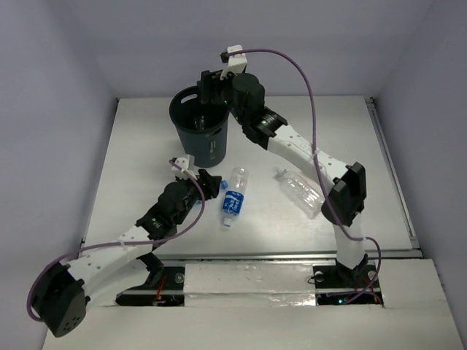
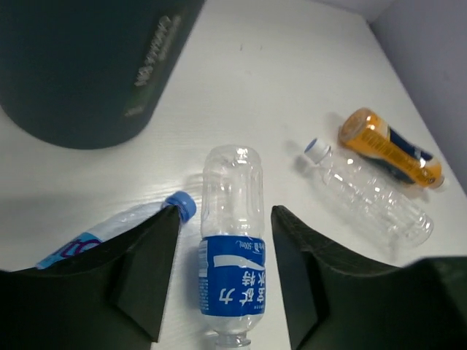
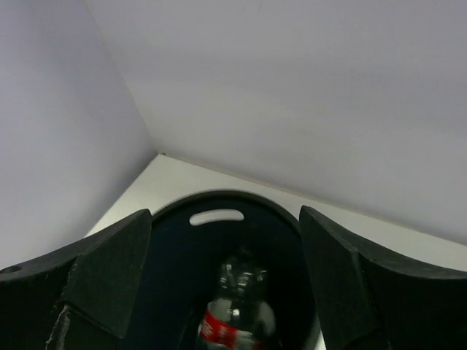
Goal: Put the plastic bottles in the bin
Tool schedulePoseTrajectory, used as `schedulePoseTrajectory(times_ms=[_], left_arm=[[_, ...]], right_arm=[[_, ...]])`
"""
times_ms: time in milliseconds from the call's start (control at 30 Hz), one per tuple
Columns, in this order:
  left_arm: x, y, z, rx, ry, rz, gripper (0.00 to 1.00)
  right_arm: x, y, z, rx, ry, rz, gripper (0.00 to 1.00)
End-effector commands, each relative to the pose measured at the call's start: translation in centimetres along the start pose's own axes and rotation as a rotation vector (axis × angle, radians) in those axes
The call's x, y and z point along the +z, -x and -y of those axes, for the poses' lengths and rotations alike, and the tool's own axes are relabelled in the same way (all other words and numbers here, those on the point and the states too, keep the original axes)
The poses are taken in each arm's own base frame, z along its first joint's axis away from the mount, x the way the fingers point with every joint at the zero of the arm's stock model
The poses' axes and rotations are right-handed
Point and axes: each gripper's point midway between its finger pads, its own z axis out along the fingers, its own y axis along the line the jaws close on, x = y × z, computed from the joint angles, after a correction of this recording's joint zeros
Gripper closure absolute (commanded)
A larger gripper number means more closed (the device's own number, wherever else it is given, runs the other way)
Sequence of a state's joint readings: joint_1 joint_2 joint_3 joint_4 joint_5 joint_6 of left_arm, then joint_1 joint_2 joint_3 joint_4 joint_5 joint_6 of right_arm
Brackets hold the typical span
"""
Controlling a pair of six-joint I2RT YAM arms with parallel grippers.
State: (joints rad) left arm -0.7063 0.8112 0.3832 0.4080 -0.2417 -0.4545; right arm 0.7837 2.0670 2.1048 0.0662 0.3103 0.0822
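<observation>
Left claw (image 2: 226,213) is part open and low over the table (image 1: 139,153), still to the left of the blue-label bottle (image 2: 232,255). Not around it yet, so no grip. That bottle lies flat just in front of the bin (image 1: 199,131).

Blue-cap bottle (image 2: 117,232) lies flat just beside the left finger, partly hidden behind it. Ribbed clear bottle (image 2: 368,193), white cap, lies flat well to the right, with the orange bottle (image 2: 390,146) just beyond it.

Bin is upright at the far side of the table. Right claw (image 3: 224,213) is wide above the bin mouth with nothing between its fingers. Red-label bottle (image 3: 233,310) is inside the bin, directly below the claw.
</observation>
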Motion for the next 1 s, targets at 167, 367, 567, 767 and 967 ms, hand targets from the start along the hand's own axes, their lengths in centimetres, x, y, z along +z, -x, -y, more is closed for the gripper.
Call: schedulePoseTrajectory(times_ms=[167,367,567,767,967], left_arm=[[3.4,-0.7,5.0,0.126,-0.026,-0.065,0.34],[6.9,-4.5,4.9,0.224,0.058,-0.244,0.10],[9.4,-6.7,3.7,0.294,0.151,-0.316,0.08],[11.1,-8.1,3.0,0.341,0.212,-0.352,0.08],[12.7,-9.7,2.6,0.372,0.238,-0.384,0.08]], right_arm=[[-10.7,7.5,2.4,0.158,-0.009,0.140,0.76],[-18.4,2.2,6.0,0.268,-0.082,0.057,0.85],[-23.4,-1.9,9.1,0.304,-0.138,-0.004,0.22],[-26.0,-0.9,10.2,0.323,-0.131,0.032,0.13],[-26.0,-0.8,9.8,0.330,-0.106,0.036,0.14]])
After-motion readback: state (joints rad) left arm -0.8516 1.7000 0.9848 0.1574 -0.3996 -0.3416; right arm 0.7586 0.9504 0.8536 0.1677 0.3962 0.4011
